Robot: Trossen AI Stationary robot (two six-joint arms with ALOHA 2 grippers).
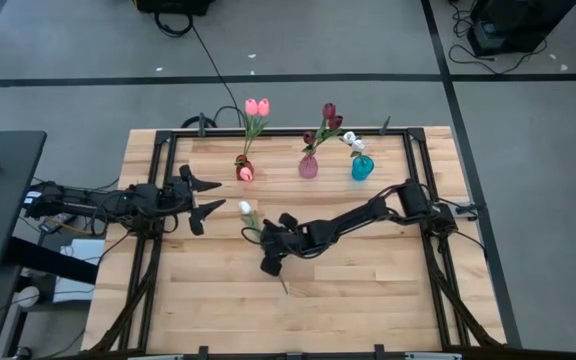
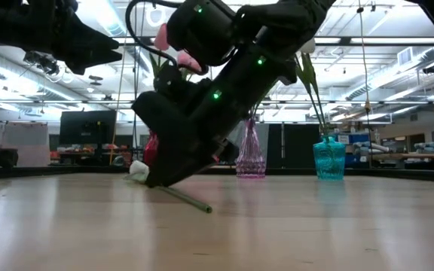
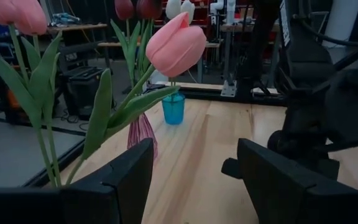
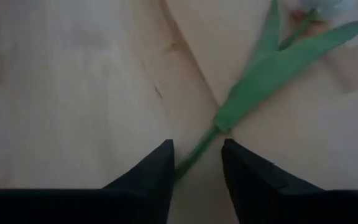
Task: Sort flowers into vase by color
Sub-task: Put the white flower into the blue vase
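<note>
A white tulip (image 1: 245,208) lies flat on the table near its middle, its green stem (image 1: 276,272) running toward the near edge. My right gripper (image 1: 268,265) slants down over that stem, open, with one finger on each side of it (image 4: 197,152). My left gripper (image 1: 200,197) hangs open and level above the table's left part, with nothing between its fingers. At the far edge stand three vases: a red one (image 1: 246,170) holding pink tulips (image 1: 257,106), a purple one (image 1: 309,166) holding dark red tulips, and a teal one (image 1: 362,167) holding white tulips. My right gripper comes slanting down from the table's right side, its fingers across the white tulip's stem (image 4: 194,154) just below the leaves. The stem runs close along one finger (image 4: 160,171); whether they touch, I cannot tell. The tulip lies flat on the wood.
A black metal frame (image 1: 413,160) runs along the far, left and right edges of the wooden table. The near half of the table (image 1: 348,310) is bare wood. The pink tulips' leaves (image 3: 104,112) stand close in front of my left gripper.
</note>
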